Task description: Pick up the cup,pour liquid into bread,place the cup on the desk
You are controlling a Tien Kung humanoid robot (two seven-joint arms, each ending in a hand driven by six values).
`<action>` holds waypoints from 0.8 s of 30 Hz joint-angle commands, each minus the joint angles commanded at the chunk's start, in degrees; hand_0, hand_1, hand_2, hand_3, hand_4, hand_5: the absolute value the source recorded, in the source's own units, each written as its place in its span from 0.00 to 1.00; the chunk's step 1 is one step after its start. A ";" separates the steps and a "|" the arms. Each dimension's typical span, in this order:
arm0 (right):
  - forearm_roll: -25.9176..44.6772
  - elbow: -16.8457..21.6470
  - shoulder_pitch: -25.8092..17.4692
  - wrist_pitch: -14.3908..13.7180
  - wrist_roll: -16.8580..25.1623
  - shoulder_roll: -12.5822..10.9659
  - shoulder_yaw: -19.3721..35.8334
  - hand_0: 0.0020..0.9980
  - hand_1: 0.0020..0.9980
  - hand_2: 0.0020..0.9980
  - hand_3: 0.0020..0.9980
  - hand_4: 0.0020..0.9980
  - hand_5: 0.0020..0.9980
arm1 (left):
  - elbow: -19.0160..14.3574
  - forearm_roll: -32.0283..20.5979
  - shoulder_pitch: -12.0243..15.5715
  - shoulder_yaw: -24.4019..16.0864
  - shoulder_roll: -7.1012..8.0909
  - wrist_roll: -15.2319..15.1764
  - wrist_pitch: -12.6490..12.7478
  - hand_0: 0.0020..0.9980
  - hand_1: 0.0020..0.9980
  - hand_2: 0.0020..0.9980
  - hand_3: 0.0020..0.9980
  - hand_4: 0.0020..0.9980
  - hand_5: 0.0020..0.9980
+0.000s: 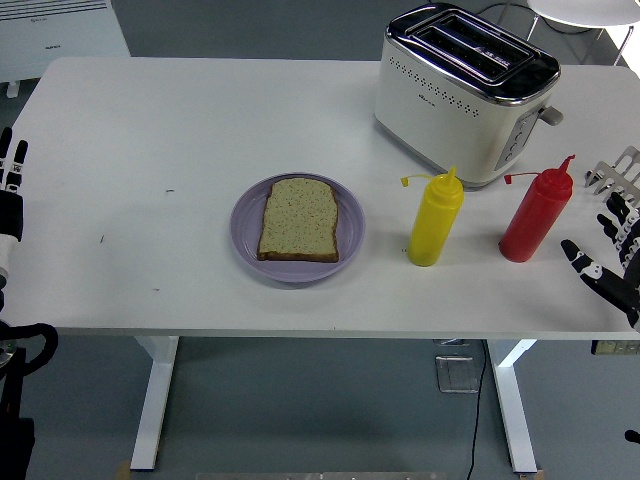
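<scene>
A slice of bread (299,219) lies on a purple plate (246,212) near the middle of the table. To its right stand a yellow squeeze bottle (435,220) and a red squeeze bottle (535,214), both upright with their caps flipped aside. No cup shows. My right hand (610,235) is at the right edge, just right of the red bottle, fingers spread and holding nothing. My left hand (10,185) rests at the far left edge, and only part of it shows.
A white and chrome toaster (462,90) stands at the back right, behind the bottles. A white heater (58,35) sits on the floor beyond the table's far left corner. The table's left half is bare white surface (130,200).
</scene>
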 joint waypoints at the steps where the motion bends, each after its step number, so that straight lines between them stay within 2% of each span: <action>1: 0.06 -0.04 0.11 -0.09 0.00 0.05 -0.16 1.00 0.96 1.00 1.00 0.92 0.22 | 0.00 0.00 0.01 -0.01 0.00 0.00 0.00 0.81 0.74 0.74 0.73 0.49 1.00; 14: 2.08 -3.31 5.00 -2.22 0.25 2.57 -4.05 1.00 0.96 1.00 1.00 0.92 0.21 | 0.02 0.00 0.07 -0.15 -0.08 -0.07 0.00 0.81 0.74 0.74 0.73 0.49 1.00; 24: 3.15 -6.13 8.70 -4.13 -0.41 2.97 -6.76 1.00 0.95 1.00 1.00 0.92 0.20 | 0.01 0.00 0.14 -0.34 -0.07 -0.08 0.06 0.81 0.74 0.74 0.73 0.49 1.00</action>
